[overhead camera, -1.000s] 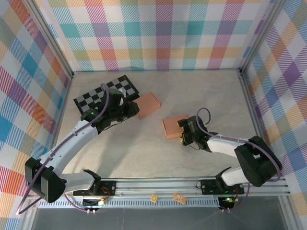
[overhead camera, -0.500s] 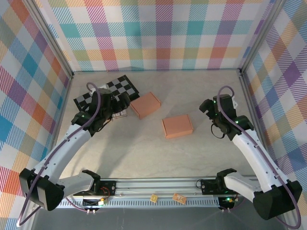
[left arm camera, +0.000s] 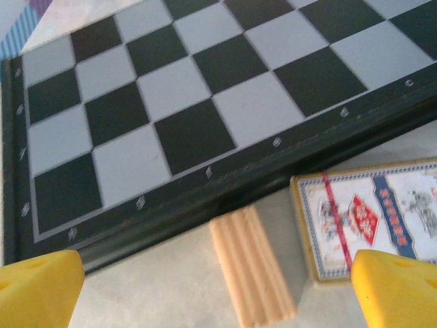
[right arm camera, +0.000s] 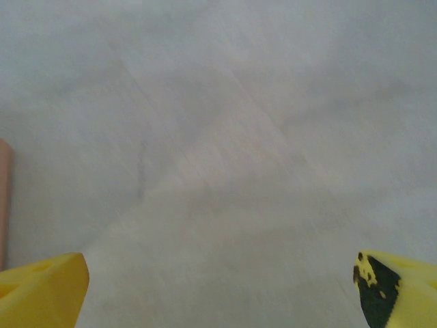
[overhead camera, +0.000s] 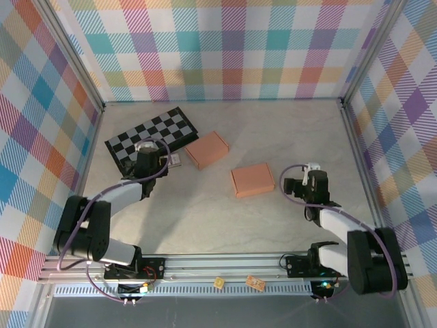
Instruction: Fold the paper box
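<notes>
Left claw (left arm camera: 218, 301) spread wide and gripping nothing, its yellow tips at either lower corner of the wrist view; it hangs by the chessboard (overhead camera: 153, 130), over a wood block (left arm camera: 251, 270) and a card pack (left arm camera: 372, 222). Right claw (overhead camera: 300, 183) just as wide and just as empty, with bare table (right arm camera: 225, 137) under it.

Two salmon paper boxes on the table: the near box (overhead camera: 252, 180) mid-table, just left of the right claw; the far box (overhead camera: 208, 149) beyond it, close to the chessboard's corner; the two apart. From above both look closed and flat-lidded; whether any flap is left untucked I cannot tell.

Handling, as a judgement: thin card, so very light, hollow, and quick to skid on this smooth table; the walls will dent under a hard pinch; the creases are the stiffest lines. Best hold is a wall edge or flap edge, pinched lightly, while the other claw presses the lid down to pin the box.

Writing: none visible on either box; the card pack carries red and blue print, too blurred to read; small pale marks run along the chessboard's rim, not legible.
</notes>
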